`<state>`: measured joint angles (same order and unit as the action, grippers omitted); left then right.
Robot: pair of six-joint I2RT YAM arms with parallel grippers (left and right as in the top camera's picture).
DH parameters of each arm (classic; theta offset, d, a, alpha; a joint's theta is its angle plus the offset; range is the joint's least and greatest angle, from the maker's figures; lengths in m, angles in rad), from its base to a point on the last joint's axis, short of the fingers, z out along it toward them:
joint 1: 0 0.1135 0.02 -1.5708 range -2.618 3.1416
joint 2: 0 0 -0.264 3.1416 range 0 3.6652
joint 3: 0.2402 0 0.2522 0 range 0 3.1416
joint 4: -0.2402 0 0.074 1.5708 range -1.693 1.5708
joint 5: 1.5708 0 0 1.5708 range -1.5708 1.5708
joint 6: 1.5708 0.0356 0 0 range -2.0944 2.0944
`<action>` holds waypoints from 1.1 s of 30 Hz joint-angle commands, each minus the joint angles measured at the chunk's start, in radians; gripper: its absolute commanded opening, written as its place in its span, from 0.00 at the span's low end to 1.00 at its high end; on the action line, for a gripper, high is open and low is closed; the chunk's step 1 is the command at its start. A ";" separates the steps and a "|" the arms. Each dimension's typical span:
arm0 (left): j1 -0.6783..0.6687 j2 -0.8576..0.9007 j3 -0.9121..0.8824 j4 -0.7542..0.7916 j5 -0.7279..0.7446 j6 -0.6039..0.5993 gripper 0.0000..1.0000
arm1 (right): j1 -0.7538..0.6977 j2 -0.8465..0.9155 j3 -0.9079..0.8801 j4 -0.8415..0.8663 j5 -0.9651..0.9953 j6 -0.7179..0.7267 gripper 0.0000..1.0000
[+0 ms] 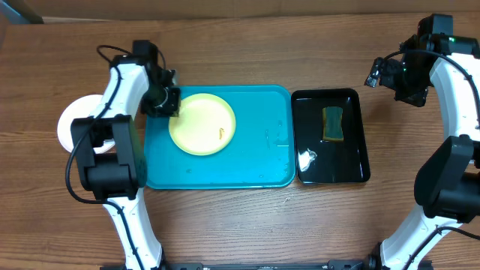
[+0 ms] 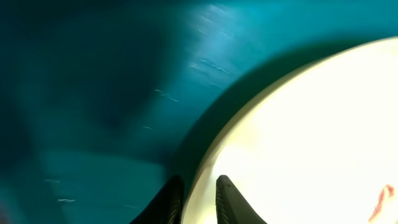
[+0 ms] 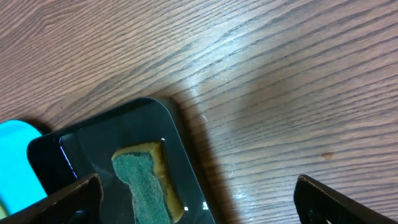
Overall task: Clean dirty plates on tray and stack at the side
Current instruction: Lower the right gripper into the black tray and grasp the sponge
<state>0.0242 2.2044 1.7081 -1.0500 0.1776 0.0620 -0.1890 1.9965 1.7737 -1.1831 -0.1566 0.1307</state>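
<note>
The pale yellow-green plate (image 1: 202, 124) lies flat in the left half of the turquoise tray (image 1: 255, 161), left of centre in the overhead view, with a small orange-brown smear (image 1: 222, 133) on its face. The left tool (image 2: 198, 182) is at the plate's left edge. In the left wrist view its two dark fingers stand narrow, one outside the rim over the tray floor and one over the plate. Whether they already bite the rim I cannot tell. The right tool (image 3: 198, 183) hangs spread wide over the bench at the upper right, near the black tray (image 1: 360, 161) that holds the green sponge (image 1: 333, 124). A white plate (image 1: 71, 124) sits on the bench at far left, partly hidden by the arm. The plate looks stiff, light and smooth, and probably slick, since the tray shows wet streaks. Its thin raised rim seems the only place to take hold. A pinch there will likely let it droop or swivel, so a deep, square bite and a slow lift would suit.
</note>
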 commanded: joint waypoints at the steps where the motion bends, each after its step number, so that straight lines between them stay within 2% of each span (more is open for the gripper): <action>1: -0.041 0.010 -0.004 -0.040 0.079 -0.011 0.21 | -0.002 -0.016 0.010 0.003 -0.001 0.004 1.00; 6: -0.088 0.010 -0.004 -0.071 0.077 -0.024 0.29 | -0.002 -0.016 0.010 0.003 -0.001 0.004 1.00; 10: -0.096 0.010 -0.004 -0.016 0.051 -0.024 0.38 | -0.002 -0.016 0.010 0.003 -0.001 0.004 1.00; 15: -0.096 0.010 -0.004 0.037 -0.025 -0.024 0.39 | -0.002 -0.016 0.010 0.003 -0.001 0.004 1.00; 17: -0.098 0.010 -0.004 0.041 -0.028 -0.024 0.36 | -0.002 -0.016 0.010 0.003 -0.001 0.004 1.00; 20: -0.099 0.010 -0.018 0.038 -0.028 -0.034 0.23 | -0.002 -0.016 0.010 0.003 -0.001 0.004 1.00; 27: -0.110 0.010 -0.091 0.065 -0.027 -0.059 0.21 | -0.002 -0.016 0.010 0.037 -0.003 0.005 1.00; 30: -0.113 0.010 -0.105 0.058 -0.027 -0.062 0.17 | -0.001 -0.016 0.010 0.032 -0.170 0.041 1.00; 33: -0.113 0.010 -0.105 0.045 -0.037 -0.110 0.11 | -0.001 -0.016 0.010 -0.021 -0.318 -0.060 1.00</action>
<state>-0.0792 2.1975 1.6375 -0.9985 0.1677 0.0025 -0.1890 1.9965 1.7737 -1.1915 -0.2886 0.1314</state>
